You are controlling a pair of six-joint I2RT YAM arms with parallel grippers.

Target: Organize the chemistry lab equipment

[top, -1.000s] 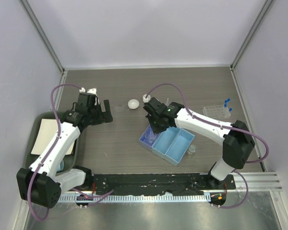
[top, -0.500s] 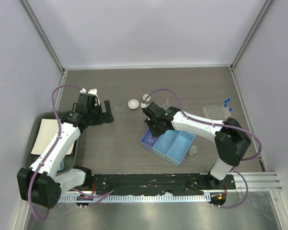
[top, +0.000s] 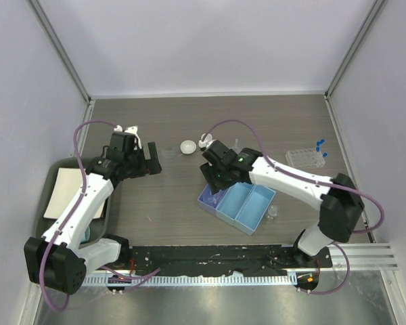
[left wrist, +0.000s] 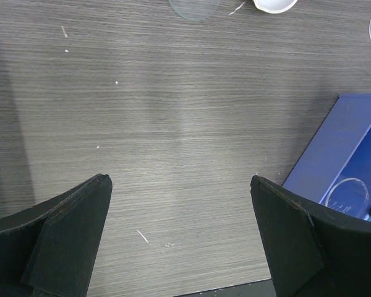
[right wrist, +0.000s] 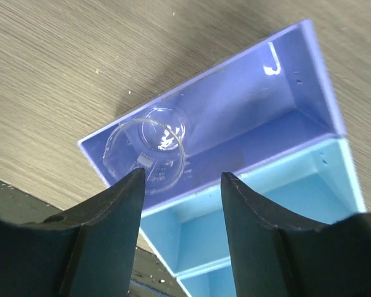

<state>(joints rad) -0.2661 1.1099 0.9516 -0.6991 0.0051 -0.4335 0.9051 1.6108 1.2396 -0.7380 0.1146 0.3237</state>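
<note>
A clear glass beaker [right wrist: 149, 153] rests inside the dark-blue bin [right wrist: 253, 93], free of my right gripper [right wrist: 182, 175], which hangs open just above it. The left wrist view also catches the beaker [left wrist: 346, 195] at its right edge. My left gripper [left wrist: 180, 179] is open over bare table with nothing between its fingers. A white ceramic dish [top: 188, 146] sits at mid-table, with a clear round glass [left wrist: 195, 6] to its left. The clear tube rack [top: 304, 158] with blue-capped test tubes [top: 320, 143] stands at the right.
Two light-blue bins [top: 257, 204] adjoin the dark-blue one. A small clear item [top: 273, 211] lies by their right corner. A dark tray [top: 51, 177] holding a white sheet sits at the left edge, under the left arm.
My right gripper has opened and let go of the beaker, which now lies in the dark-blue bin. The left arm has stayed put.
</note>
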